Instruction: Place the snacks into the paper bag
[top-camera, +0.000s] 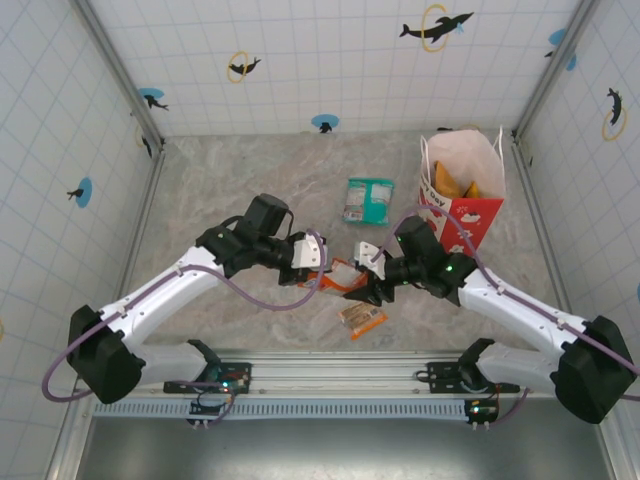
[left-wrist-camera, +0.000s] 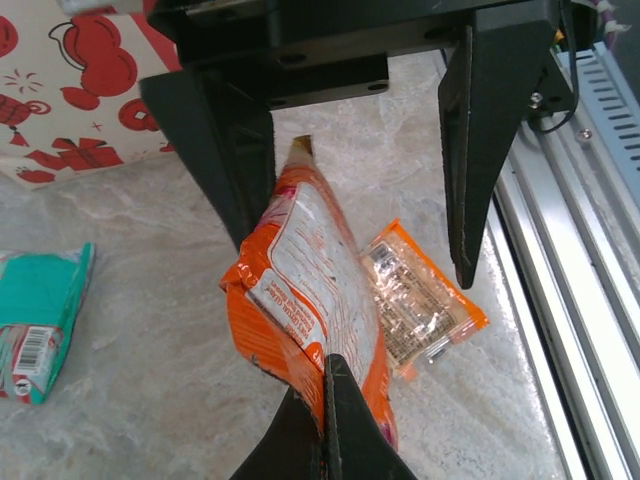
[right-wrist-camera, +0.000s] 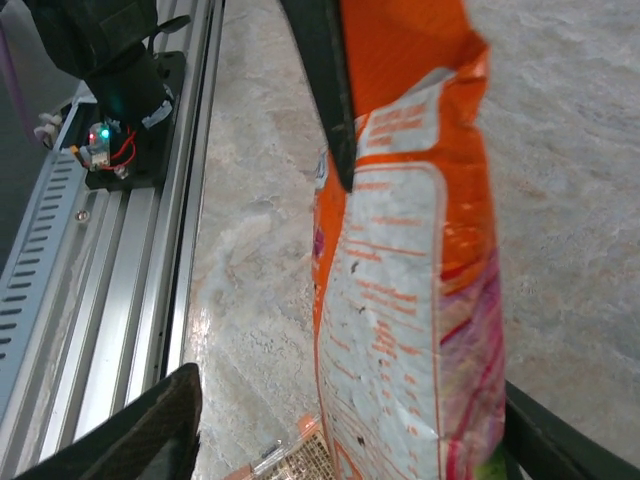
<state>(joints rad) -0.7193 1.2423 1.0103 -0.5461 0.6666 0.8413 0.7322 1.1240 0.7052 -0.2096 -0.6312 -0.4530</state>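
Snacks are spread between the table (top-camera: 230, 190) and the bag. An orange packet (left-wrist-camera: 310, 300) is held above the marbled surface, in the middle of the near half. It is pinched at one end by the left gripper, whose jaws are closed flat on the foil. The right gripper is set around the packet's other end with its jaws wide apart. One finger (left-wrist-camera: 235, 170) lies just beside the packet's edge and the other finger (left-wrist-camera: 465, 170) stands well apart from it (whether the nearer finger touches the foil cannot be told).

A clear wrapped bar (left-wrist-camera: 420, 300) is seen flat on the table just beyond the held packet, on the side of the aluminium rail (top-camera: 330, 372). A teal packet (top-camera: 368, 199) lies flat farther back, near the middle of the table.

The paper bag (top-camera: 470, 215) stands upright at the far right corner, its mouth open. Yellow-orange packets (top-camera: 455, 183) are visible inside it; how many cannot be made out.
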